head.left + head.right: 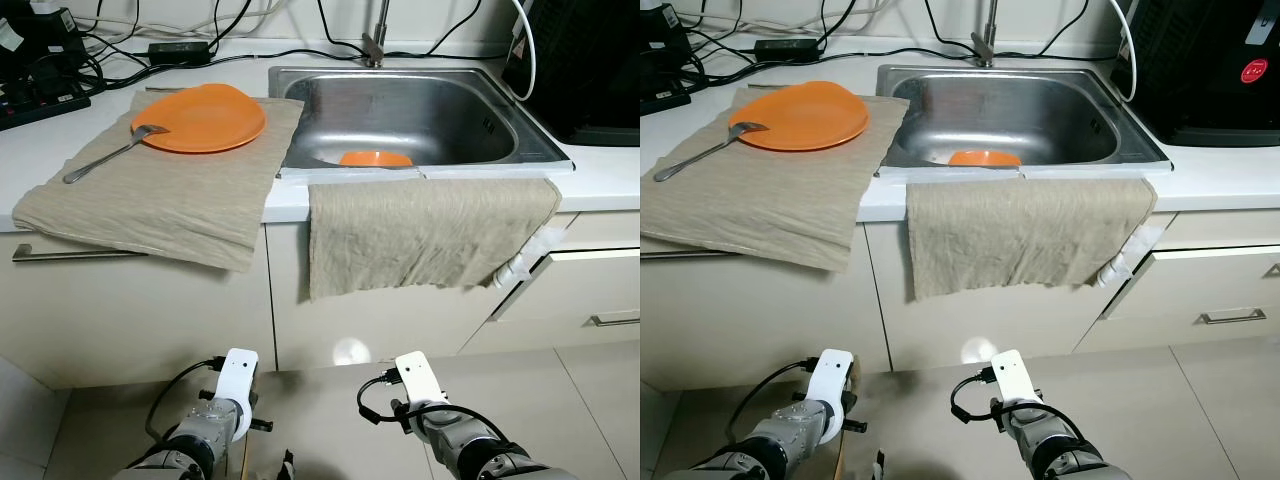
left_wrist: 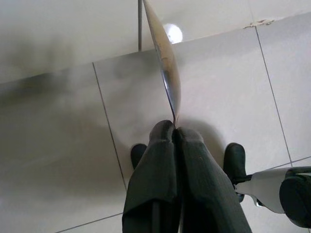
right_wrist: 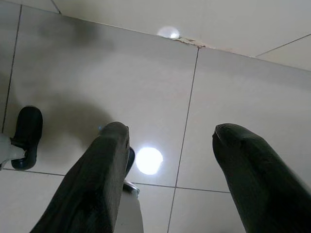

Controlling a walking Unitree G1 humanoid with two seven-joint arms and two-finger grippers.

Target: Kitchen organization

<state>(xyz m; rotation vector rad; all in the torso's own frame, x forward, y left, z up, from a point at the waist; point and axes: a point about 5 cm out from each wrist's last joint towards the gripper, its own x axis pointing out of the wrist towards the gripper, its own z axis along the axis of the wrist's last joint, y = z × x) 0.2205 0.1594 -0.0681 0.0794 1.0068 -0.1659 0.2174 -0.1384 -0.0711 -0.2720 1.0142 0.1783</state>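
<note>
Orange plate sits on the tan cloth at the left of the counter, with a fork leaning on its rim, so that spot looks like where the clean stuff goes. Left gripper hangs low over the floor tiles with its fingers pinched tight on the rim of a tan dish, probably a plate. Moving right, the steel sink has an orange dish down in it, and a second cloth drapes over the counter edge below. Right gripper hangs low too, fingers spread, holding nothing. My guess: the tan dish is mid-carry, and next it needs lifting up to the left cloth beside the fork.
</note>
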